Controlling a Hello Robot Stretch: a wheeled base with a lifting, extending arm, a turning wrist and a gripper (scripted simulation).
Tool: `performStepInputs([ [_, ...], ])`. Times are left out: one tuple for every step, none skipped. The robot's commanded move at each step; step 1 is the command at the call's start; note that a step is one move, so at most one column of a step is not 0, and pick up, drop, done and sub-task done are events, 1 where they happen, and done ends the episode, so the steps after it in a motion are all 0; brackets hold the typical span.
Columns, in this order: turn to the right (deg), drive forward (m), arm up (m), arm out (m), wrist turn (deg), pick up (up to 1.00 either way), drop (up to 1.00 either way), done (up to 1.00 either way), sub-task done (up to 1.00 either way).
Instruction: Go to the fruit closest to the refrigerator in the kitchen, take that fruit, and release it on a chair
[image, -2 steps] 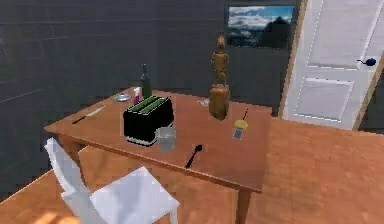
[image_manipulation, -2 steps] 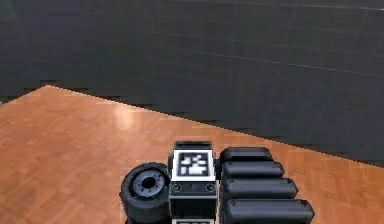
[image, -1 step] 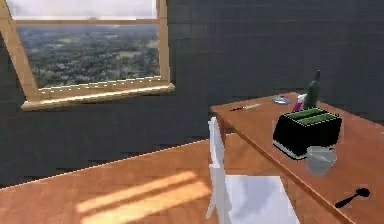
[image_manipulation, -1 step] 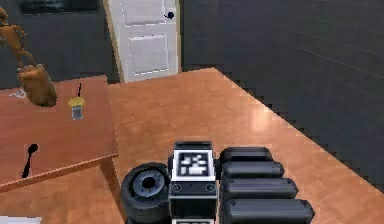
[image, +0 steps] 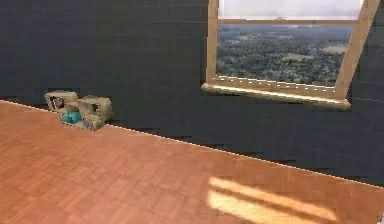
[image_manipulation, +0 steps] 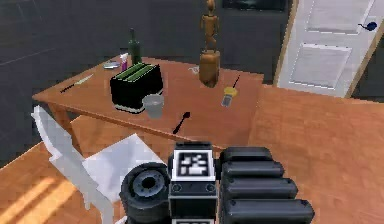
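The white chair (image_manipulation: 100, 160) stands in the lower left of the arm side view, its seat drawn up to the near edge of the wooden worktop (image_manipulation: 90, 97). A small yellowish thing (image_manipulation: 230, 97) sits near the worktop's right edge; its shape is too small to tell whether it is a fruit.

The gripper (image_manipulation: 148, 192) lies at the bottom middle, just beside a white marked square (image_manipulation: 192, 165), with the chair seat behind it. Its far end cannot be made out, so its state and whether it holds anything cannot be told.

On the worktop stand a black box with green in its top (image_manipulation: 137, 88), a grey cup (image_manipulation: 154, 104) touching it with contents hidden, a dark bottle (image_manipulation: 134, 47) and a wooden figure (image_manipulation: 209, 50).

Right of the worktop, bare floor (image_manipulation: 310, 135) runs to a white door (image_manipulation: 335, 45).

The forward view gives open wooden floor (image: 120, 170) up to a dark wall (image: 120, 50), a framed window (image: 285, 45) at upper right, and two small open boxes (image: 80, 108) at the wall's foot on the left, with something teal at them.
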Motion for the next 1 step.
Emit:
performStepInputs([
  [-39.0, 0.00, 0.00, 0.00, 0.0, 0.00, 0.00, 0.00, 0.00],
])
